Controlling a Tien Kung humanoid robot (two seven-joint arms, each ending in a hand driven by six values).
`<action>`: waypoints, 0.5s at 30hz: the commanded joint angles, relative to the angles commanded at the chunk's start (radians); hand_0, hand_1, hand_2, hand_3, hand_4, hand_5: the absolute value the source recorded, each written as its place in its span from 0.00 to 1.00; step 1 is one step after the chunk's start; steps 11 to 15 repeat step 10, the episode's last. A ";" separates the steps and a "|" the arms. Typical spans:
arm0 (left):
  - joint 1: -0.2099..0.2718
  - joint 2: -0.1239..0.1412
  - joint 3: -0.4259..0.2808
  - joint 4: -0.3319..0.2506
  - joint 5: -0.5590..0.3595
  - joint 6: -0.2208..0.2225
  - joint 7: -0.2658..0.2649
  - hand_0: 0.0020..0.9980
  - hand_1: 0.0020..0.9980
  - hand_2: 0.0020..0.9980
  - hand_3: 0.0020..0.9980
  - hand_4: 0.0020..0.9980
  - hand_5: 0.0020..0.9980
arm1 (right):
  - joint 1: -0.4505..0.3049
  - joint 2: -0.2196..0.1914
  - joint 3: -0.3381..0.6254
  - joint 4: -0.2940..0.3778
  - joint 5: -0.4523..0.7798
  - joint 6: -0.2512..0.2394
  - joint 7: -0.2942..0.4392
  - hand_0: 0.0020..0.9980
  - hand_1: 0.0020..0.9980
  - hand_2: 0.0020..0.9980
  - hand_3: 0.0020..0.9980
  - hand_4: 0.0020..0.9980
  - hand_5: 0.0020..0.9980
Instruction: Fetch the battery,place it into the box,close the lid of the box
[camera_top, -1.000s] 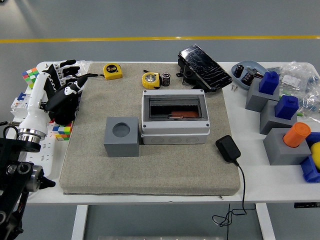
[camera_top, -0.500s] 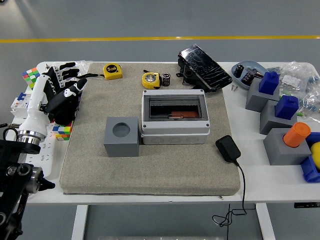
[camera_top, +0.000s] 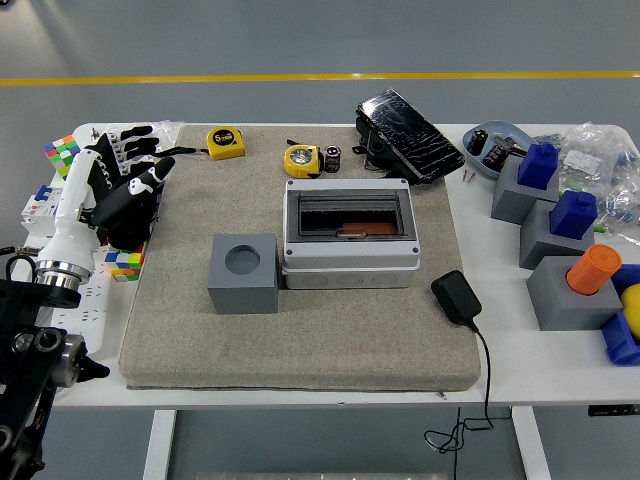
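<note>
The grey junction box (camera_top: 350, 238) sits at the middle of a beige felt mat (camera_top: 300, 330), its smoky transparent lid (camera_top: 349, 217) down over the top; through the lid a reddish shape shows just right of the middle, too dim to name. Just left of it, touching or nearly so, stands a grey cube block (camera_top: 244, 272) with a round socket in its top, nothing in it. The battery (camera_top: 332, 158) is at the mat's far edge, a small dark cylinder standing on end with its long axis vertical, just right of a yellow tape measure (camera_top: 302, 160); a second yellow tape measure (camera_top: 225, 142) lies farther left. The left hand (camera_top: 128, 190) hangs over the mat's far left edge, fingers loosely spread and holding nothing, well apart from the battery. The mat covers a white table (camera_top: 500, 345) on a grey floor crossed by a yellow line (camera_top: 320, 76).
</note>
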 joint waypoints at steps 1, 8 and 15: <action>0.000 0.000 0.000 0.000 0.001 0.000 0.000 0.61 0.71 0.70 0.71 1.00 0.48 | 0.001 0.000 0.000 0.000 0.000 0.000 0.000 0.64 0.65 0.67 0.60 0.99 0.59; -0.002 0.000 -0.001 -0.001 0.004 -0.001 0.003 0.61 0.70 0.70 0.71 1.00 0.48 | 0.002 -0.001 0.002 0.000 -0.001 -0.001 -0.001 0.64 0.65 0.67 0.60 0.99 0.59; -0.002 0.000 -0.002 -0.002 0.005 -0.002 0.005 0.61 0.70 0.70 0.71 1.00 0.48 | 0.002 -0.001 0.002 0.000 0.000 -0.001 -0.001 0.64 0.65 0.67 0.60 0.99 0.59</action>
